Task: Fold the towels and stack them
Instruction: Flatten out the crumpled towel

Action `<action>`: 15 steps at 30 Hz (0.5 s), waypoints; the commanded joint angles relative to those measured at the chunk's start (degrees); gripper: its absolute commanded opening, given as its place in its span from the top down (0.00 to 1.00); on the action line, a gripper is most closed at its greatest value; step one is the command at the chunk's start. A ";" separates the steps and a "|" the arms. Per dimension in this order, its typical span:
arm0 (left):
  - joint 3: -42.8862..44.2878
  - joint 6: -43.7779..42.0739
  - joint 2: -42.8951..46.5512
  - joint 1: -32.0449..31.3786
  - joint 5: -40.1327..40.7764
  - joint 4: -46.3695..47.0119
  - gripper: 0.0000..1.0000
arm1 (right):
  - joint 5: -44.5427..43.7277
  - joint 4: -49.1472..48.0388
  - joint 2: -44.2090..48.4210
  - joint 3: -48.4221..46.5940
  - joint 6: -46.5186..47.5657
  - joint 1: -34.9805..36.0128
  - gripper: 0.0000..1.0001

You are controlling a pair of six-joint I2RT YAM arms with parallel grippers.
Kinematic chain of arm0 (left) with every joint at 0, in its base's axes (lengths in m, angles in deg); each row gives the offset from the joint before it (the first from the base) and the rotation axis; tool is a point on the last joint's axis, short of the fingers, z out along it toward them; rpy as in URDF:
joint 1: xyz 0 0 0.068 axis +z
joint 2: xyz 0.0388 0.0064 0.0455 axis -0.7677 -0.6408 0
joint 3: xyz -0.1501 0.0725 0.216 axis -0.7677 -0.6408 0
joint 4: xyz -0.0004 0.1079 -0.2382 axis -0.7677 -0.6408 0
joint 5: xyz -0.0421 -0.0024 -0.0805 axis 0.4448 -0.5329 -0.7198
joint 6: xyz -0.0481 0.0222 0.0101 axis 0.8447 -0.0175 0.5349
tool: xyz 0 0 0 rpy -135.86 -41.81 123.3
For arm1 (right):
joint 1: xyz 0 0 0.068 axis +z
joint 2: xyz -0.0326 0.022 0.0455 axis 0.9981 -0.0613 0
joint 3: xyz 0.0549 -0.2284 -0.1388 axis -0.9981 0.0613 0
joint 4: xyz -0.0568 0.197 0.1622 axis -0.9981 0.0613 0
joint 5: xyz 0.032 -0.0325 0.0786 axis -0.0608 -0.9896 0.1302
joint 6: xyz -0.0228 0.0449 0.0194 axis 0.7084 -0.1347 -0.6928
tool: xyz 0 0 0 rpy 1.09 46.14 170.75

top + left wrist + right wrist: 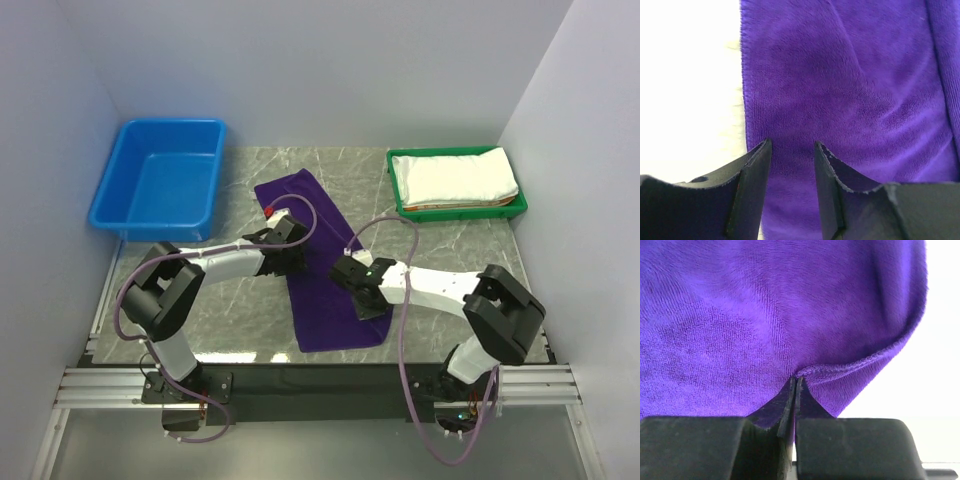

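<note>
The marble worktop [430, 250] carries everything. The purple towel [325, 320], the last of the 3 towels, lies on it as a long strip running from beyond both tools back toward the arm bases.

Far off to the left tool's outer side stands a blue bin [110, 200]. Beyond the right tool sits a green tray [395, 185] holding the folded white towel [455, 178], with a sliver of the orange towel [450, 207] beneath it. By that, 2 towels look done.

The step in hand seems to be the purple towel's next fold. The right tool [796, 385] is clenched on the towel's hem, with a small pucker of cloth rising at its tips. The left tool [792, 155] is released, its jaws apart just above the pile and close inside the towel's opposite edge.

Next, the left tool likely needs to drop and pinch that edge. Then both can lift evenly and carry the cloth over itself.
</note>
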 commanded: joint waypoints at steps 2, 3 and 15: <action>-2.74 0.34 1.79 1.93 5.49 -6.91 0.54 | -6.81 7.52 5.11 1.48 -4.09 -0.43 1.00; -3.01 -0.01 2.14 2.19 5.85 -7.26 0.53 | -7.52 8.32 6.51 2.09 -4.62 -0.70 1.00; -2.40 -2.30 3.02 3.16 8.84 -9.90 0.52 | -16.31 24.50 16.01 5.08 -18.51 -5.18 0.77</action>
